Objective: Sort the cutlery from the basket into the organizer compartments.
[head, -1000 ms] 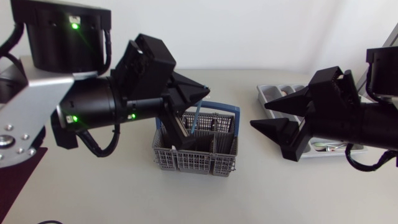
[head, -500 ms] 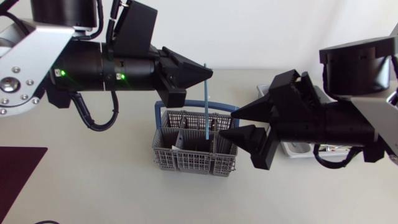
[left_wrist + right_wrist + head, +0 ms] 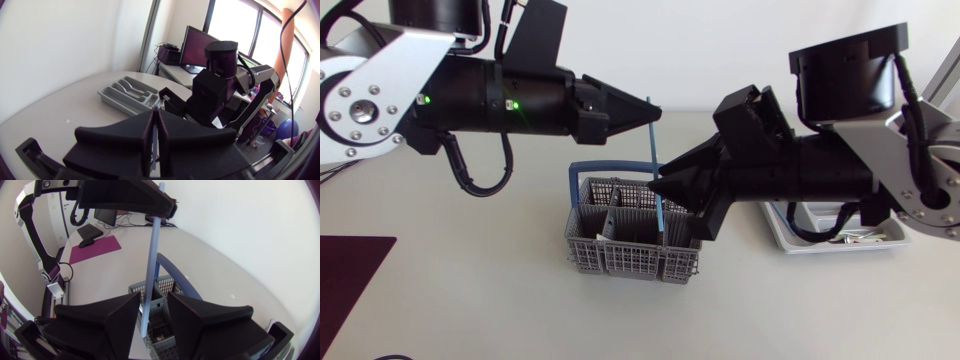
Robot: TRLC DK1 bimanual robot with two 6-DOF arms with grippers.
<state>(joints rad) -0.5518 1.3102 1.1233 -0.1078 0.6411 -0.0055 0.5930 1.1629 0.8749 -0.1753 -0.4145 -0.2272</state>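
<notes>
My left gripper (image 3: pixel 648 112) is shut on the top of a blue-handled cutlery piece (image 3: pixel 655 170), which hangs upright over the grey basket (image 3: pixel 620 258). My right gripper (image 3: pixel 670 195) has come in from the right at the piece's lower half. In the right wrist view the blue handle (image 3: pixel 151 260) stands in the gap of my right gripper (image 3: pixel 154 300), whose fingers are apart, so it is open. In the left wrist view my left gripper (image 3: pixel 156 131) is pressed shut on the thin handle. The grey organizer (image 3: pixel 127 92) lies beyond it.
The basket has a blue carrying handle (image 3: pixel 590 168) and several compartments. The organizer (image 3: pixel 790 235) sits at the right under my right arm, mostly hidden by it. A dark purple mat (image 3: pixel 345 270) lies at the front left.
My left gripper kept hold of the blue-handled piece over the basket. My right arm swung left to it, and its fingers narrowed around the handle.
</notes>
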